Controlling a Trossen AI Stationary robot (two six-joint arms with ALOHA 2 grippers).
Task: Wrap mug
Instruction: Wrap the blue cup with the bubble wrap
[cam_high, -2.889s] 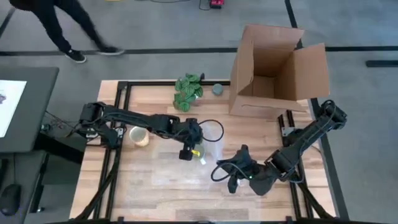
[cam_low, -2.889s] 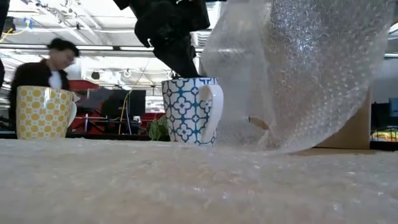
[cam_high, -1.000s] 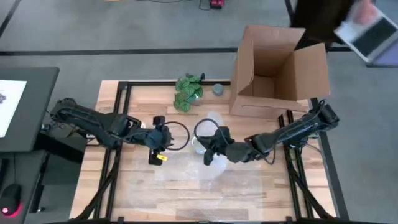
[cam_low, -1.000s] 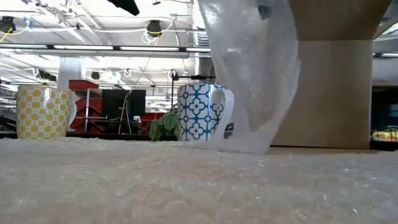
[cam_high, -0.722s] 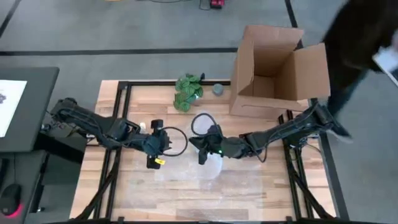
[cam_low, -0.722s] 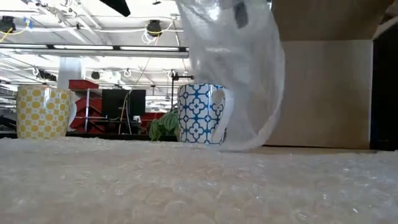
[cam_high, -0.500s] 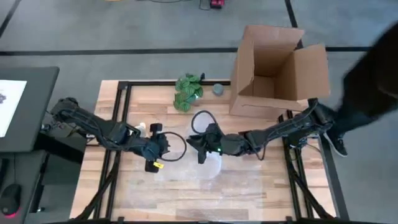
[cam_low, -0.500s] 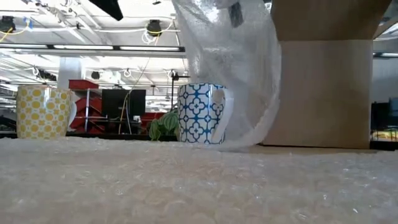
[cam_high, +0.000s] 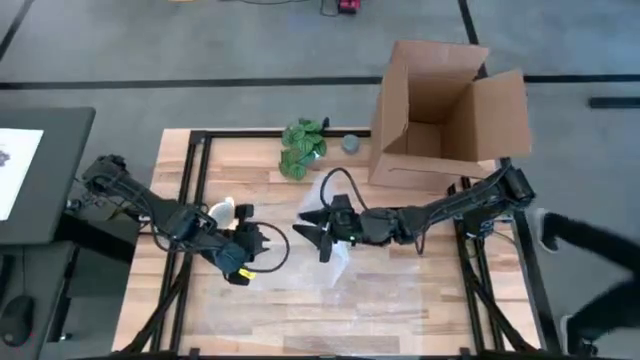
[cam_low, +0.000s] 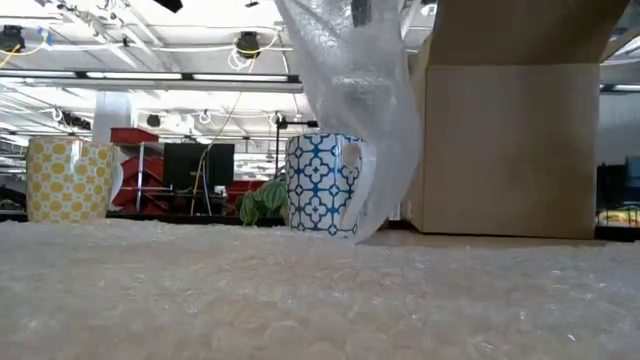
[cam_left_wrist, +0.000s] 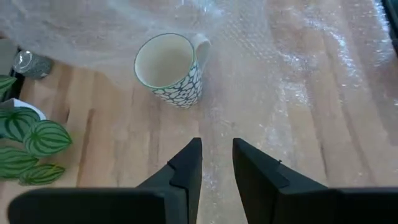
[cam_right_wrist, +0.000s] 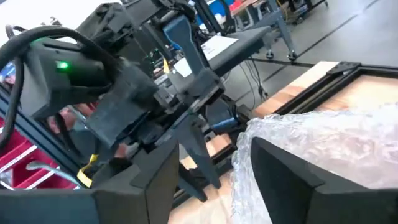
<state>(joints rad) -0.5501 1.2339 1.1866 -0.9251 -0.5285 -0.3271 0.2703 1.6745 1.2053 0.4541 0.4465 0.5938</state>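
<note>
In the low view the bubble wrap (cam_low: 300, 300) fills the bottom of the frame. Beyond it, at centre, stands the mug (cam_low: 325, 184), upright. A lifted flap of the wrap hangs touching its right side. In the high view the right gripper (cam_high: 318, 231), at centre, is open beside this flap and is nearer. The left gripper (cam_high: 236, 262), lower left, is slightly apart and empty.
</note>
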